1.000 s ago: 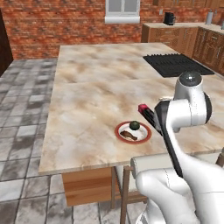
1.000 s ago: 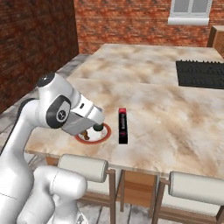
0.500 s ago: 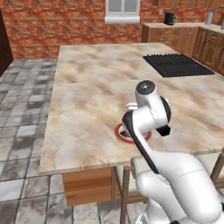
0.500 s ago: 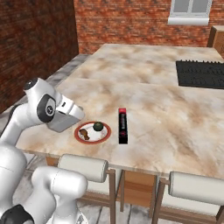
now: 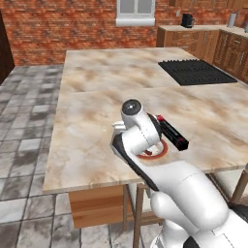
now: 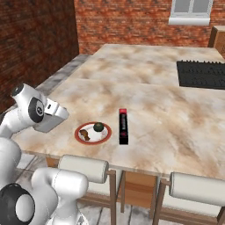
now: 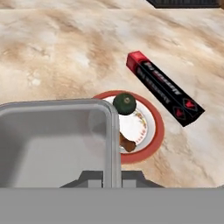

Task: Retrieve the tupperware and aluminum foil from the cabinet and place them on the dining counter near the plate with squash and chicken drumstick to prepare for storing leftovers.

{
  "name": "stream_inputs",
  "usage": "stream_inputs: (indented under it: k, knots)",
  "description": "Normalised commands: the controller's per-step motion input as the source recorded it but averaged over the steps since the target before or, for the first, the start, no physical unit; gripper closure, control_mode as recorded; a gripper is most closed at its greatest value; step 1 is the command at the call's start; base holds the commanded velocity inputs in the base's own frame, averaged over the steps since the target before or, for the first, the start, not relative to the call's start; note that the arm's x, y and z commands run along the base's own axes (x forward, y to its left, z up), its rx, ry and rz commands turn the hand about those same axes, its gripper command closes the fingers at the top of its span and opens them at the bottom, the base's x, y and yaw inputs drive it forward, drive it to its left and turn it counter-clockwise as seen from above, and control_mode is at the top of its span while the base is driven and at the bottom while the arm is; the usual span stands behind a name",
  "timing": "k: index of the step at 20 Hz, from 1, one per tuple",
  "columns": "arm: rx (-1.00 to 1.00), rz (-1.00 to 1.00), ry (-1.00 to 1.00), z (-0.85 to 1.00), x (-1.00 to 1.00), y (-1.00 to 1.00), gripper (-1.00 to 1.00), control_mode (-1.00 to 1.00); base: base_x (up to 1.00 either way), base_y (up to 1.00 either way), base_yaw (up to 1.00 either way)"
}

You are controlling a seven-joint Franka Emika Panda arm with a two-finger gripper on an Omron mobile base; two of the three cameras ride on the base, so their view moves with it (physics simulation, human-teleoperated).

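Gripper (image 7: pixel 111 175) pinches the tupperware (image 7: pixel 57 140) to the left of the plate (image 7: pixel 146 127); aluminum foil (image 7: pixel 164 87) already lies beside it, tub unplaced.

Plate and foil box at the near edge of the dining counter (image 6: pixel 149 79)

The plate (image 6: pixel 81 137) lies on the counter close to its near edge, with squash (image 6: pixel 98 127) and a drumstick (image 6: pixel 86 136) on it. The aluminum foil (image 6: pixel 123 126) lies just beside the plate, toward the cooktop (image 6: pixel 202 74), which sits at the far corner. In the hand view the tupperware (image 7: pixel 52 140) overlaps the plate's edge.
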Motion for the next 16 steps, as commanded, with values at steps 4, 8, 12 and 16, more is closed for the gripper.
stream_inputs:
  k: [4, 8, 12, 16]
  knots:
    - [0.0, 0.06, 0.01, -0.1, 0.39, 0.34, 1.0, -1.0, 0.0, 0.0, 0.0]
    - [0.0, 0.0, 0.03, -0.15, 0.4, 0.08, 1.0, -1.0, 0.0, 0.0, 0.0]
    - [0.0, 0.0, 0.03, -0.28, 0.33, 0.02, 1.0, -1.0, 0.0, 0.0, 0.0]
    - [0.0, 0.0, 0.01, -0.39, 0.29, 0.06, 1.0, -1.0, 0.0, 0.0, 0.0]
